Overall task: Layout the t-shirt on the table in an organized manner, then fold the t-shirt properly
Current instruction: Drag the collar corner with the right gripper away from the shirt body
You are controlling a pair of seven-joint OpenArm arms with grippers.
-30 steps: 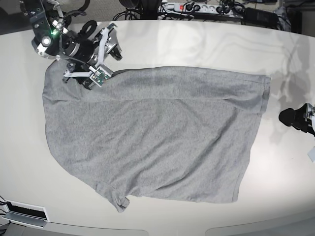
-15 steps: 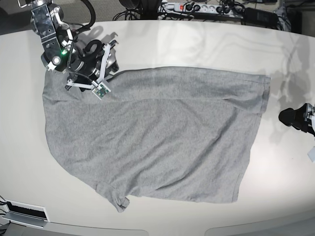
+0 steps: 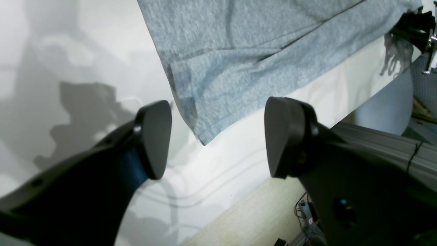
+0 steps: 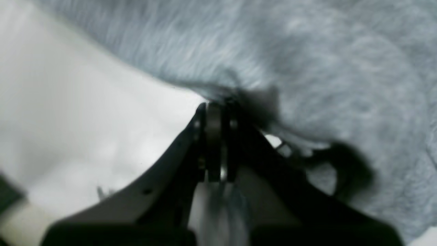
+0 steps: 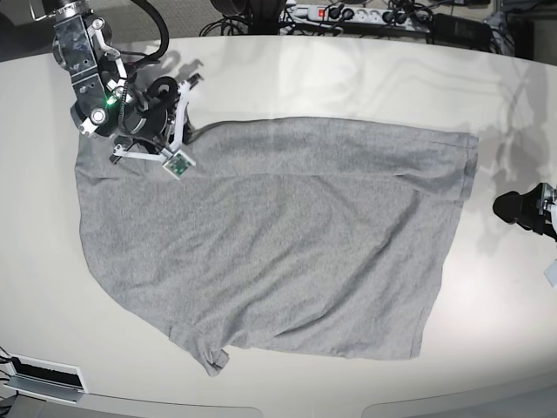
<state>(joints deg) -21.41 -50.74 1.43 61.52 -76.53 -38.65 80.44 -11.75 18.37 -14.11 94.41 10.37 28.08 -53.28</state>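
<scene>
The grey t-shirt [image 5: 278, 235] lies spread plain side up on the off-white table [image 5: 348, 78], with a small crumple at its lower left corner. My right gripper [image 5: 190, 131] sits at the shirt's upper left edge. In the right wrist view the right gripper [image 4: 213, 106] is shut, its tips pressed together on a bunched fold of the t-shirt [image 4: 307, 51]. My left gripper [image 5: 509, 207] rests at the table's right side, apart from the shirt. In the left wrist view the left gripper [image 3: 218, 136] is open and holds nothing, with a corner of the t-shirt [image 3: 239, 51] showing beyond it.
A power strip [image 5: 348, 13] and cables lie past the table's far edge. A white box [image 5: 43, 376] sits below the front left edge. The left wrist view shows the table's edge [image 3: 239, 191] with floor and cables beyond it.
My right gripper has closed from wide open onto the shirt's upper left edge, and its arm has come down. The left arm has not moved.
</scene>
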